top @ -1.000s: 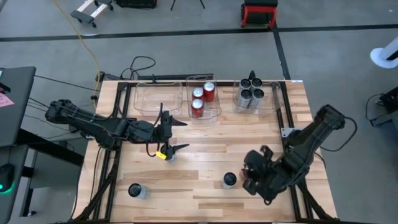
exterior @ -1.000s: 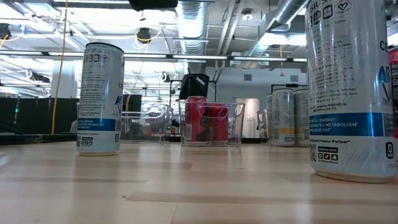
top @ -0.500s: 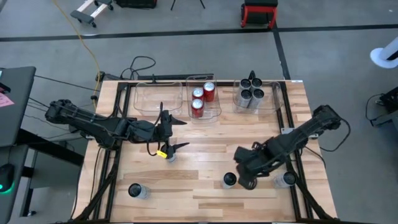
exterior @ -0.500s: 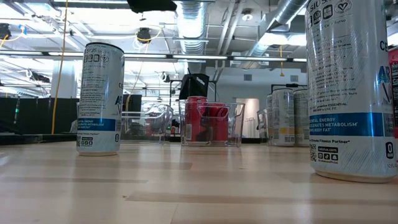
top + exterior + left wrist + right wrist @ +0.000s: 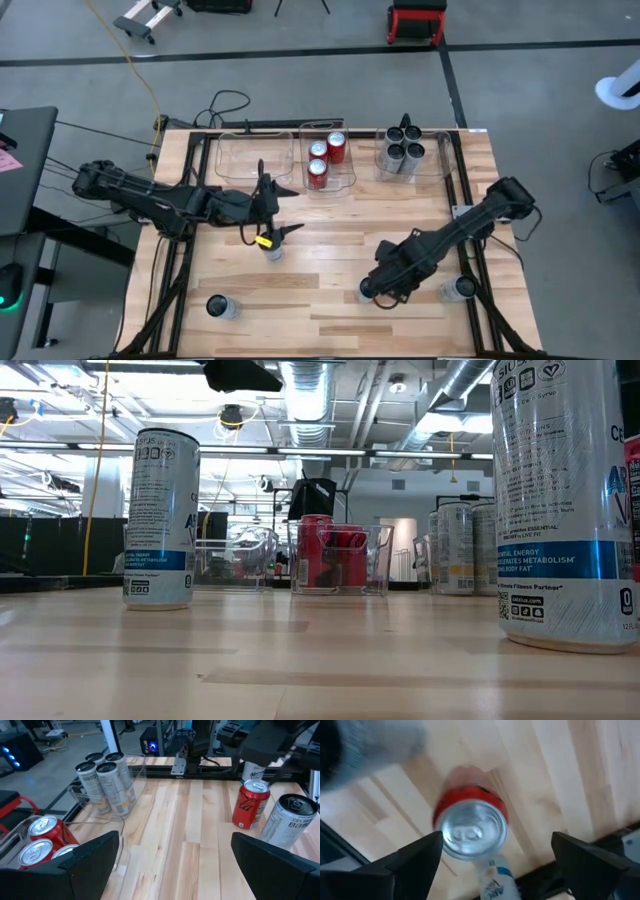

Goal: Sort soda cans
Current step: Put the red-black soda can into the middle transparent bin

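**End effector spread wide above a red can**

Right end effector (image 5: 372,291) of mine hangs directly over a red soda can (image 5: 470,827), looking straight down on its silver top; my two fingers (image 5: 592,865) stand far apart on either side of it and touch nothing. From above, my own arm hides that can, which stands near the front edge of the bench (image 5: 340,225), well in front of the middle bin (image 5: 350,178). A silver can (image 5: 459,289) stands upright to the right of the red one, near the bench's right edge.

My left end effector (image 5: 278,212) waits with its fingers wide apart, just in front of and to the left of the middle bin, gripping nothing. A grey can (image 5: 270,249) stands just in front of it. Another silver can (image 5: 219,306) stands alone far to the left of the middle bin, at the front corner of the bench.

Inside the middle bin stand three red cans (image 5: 326,158), upright. The bin to its right (image 5: 438,165) holds four silver-grey cans (image 5: 402,150) packed together. The bin to its left (image 5: 240,158) is clear plastic too.
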You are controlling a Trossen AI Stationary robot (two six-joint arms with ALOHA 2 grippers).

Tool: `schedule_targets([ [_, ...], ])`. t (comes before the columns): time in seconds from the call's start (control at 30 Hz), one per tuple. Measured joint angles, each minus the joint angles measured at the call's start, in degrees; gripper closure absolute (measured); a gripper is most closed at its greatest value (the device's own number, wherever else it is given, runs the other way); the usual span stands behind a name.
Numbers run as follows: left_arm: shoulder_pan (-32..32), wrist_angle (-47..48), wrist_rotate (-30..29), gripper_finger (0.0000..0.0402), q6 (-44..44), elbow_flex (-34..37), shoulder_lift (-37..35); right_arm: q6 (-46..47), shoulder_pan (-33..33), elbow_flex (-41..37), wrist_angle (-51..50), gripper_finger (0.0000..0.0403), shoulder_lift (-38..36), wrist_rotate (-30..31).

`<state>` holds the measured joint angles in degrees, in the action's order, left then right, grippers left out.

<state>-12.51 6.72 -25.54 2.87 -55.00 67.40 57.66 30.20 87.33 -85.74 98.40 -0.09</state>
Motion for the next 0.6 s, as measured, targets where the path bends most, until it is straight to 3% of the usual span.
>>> schedule_targets([
  [0.6, 0.0, 0.4, 0.0, 0.0019, 1.0, 0.0, 0.0, 2.3, 0.2, 0.0, 4.4, 0.0003, -2.1, 0.5],
])
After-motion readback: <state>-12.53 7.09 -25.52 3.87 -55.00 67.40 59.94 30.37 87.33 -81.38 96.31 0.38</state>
